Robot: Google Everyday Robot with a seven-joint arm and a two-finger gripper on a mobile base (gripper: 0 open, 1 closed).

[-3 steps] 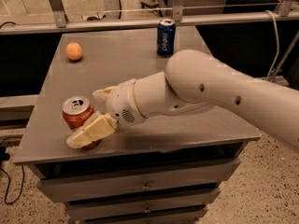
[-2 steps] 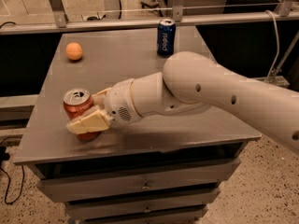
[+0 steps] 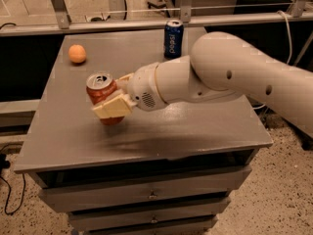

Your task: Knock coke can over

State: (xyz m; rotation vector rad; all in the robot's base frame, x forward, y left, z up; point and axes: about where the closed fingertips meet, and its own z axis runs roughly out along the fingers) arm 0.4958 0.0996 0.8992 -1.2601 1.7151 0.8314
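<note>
Camera view: small red aluminium coke can [image 3: 99, 88], clamped in the cream pincer [image 3: 108, 96], has been shifted across the grey worktop [image 3: 195, 126] and tilted; lifting judged underway.

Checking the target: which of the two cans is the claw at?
The red can, front left over the table, is at the claw; the blue can stands alone at the back edge.

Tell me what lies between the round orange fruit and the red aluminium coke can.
Bare grey tabletop, in the camera view; the gripper is at the coke can's front, away from that stretch.
</note>
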